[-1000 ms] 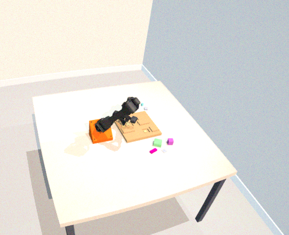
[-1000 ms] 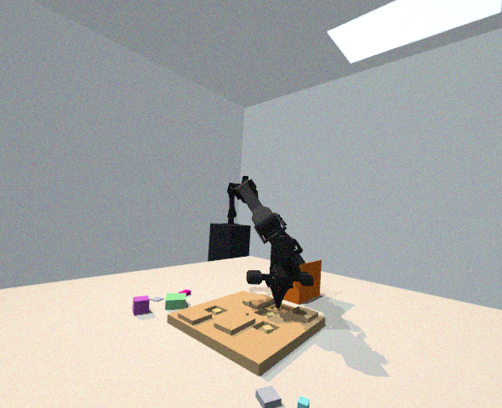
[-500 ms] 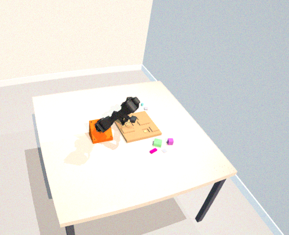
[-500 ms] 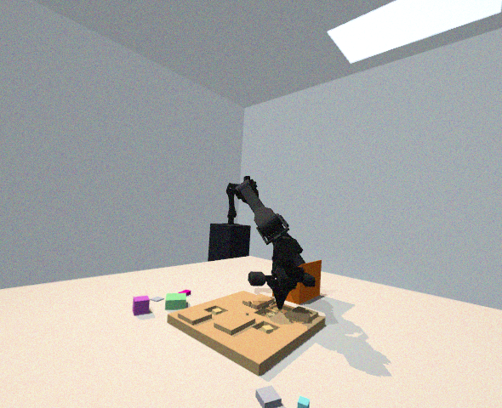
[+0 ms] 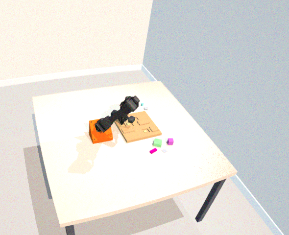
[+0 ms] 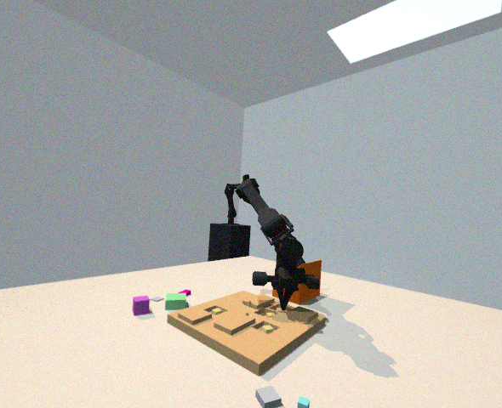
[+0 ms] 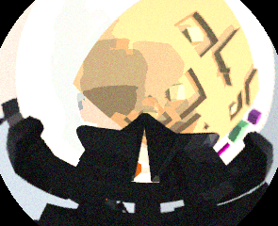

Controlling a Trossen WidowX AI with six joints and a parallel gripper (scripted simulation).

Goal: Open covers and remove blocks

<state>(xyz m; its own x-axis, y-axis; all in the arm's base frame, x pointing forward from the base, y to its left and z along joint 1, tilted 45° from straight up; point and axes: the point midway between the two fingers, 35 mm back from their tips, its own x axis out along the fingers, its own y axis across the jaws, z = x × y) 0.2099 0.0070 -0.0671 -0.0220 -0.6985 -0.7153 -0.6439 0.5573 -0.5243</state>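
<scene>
The wooden puzzle board lies flat. Raised wooden covers show on it: one at the left corner, a large one in the middle, one at the back and one in shadow at the right. Pale yellow blocks sit in uncovered wells: one near the green block, one at the front and one near the middle. My gripper is shut and empty, low over the board's base-side part. Its tips hide details there; contact cannot be told.
An orange wedge stands at the arm's base. Beside the board lie a green block, a purple cube and a magenta piece. A grey block and cyan cube lie beyond another side.
</scene>
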